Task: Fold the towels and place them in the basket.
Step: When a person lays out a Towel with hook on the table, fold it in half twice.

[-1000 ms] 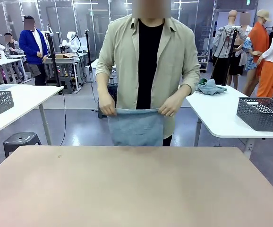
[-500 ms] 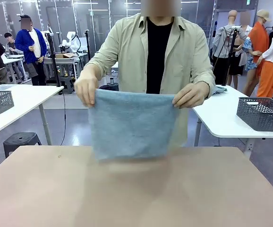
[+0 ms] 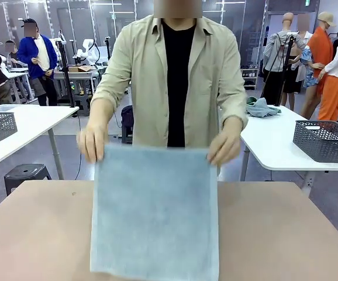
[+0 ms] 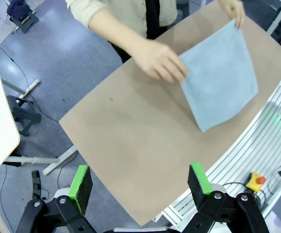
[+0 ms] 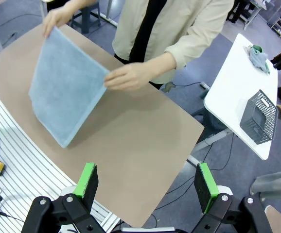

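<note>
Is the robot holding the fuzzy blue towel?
No, a person's hands hold the grey-blue terry-cloth towel by its top corners over the tan table.

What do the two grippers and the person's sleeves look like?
The left gripper and the right gripper are alike: black jointed two-finger frames with bright green pads. The person wears a pale khaki shirt with long sleeves, open over a black top.

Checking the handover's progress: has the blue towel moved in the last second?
Yes. The towel was bunched behind the far edge of the table; now the person holds it spread out over the tabletop, nearer the robot's side.
</note>
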You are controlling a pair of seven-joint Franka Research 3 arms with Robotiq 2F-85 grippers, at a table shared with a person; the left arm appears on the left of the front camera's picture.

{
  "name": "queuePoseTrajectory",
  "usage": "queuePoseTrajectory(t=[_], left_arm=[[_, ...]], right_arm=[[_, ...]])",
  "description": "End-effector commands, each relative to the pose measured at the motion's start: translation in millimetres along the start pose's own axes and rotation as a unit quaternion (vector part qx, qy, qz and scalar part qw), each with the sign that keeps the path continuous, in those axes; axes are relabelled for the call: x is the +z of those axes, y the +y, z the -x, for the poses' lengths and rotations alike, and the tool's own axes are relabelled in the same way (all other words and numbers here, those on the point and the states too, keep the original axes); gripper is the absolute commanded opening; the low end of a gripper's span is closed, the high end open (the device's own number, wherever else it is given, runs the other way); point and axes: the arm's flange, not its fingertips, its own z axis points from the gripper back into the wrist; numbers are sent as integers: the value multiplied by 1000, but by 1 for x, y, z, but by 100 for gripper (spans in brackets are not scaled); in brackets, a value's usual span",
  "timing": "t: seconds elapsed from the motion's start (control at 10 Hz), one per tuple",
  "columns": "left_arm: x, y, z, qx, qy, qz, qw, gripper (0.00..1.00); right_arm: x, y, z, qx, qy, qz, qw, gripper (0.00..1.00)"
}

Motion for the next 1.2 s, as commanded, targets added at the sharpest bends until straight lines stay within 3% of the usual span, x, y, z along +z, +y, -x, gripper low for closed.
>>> queuePoseTrajectory(t=[0.0, 1.1], left_arm=[[0, 0, 0, -1, 0, 0, 1000, 100], [0, 0, 0, -1, 0, 0, 1000, 100]], right_arm=[[0, 0, 0, -1, -2, -1, 1000, 100], [0, 0, 0, -1, -2, -1, 1000, 100]])
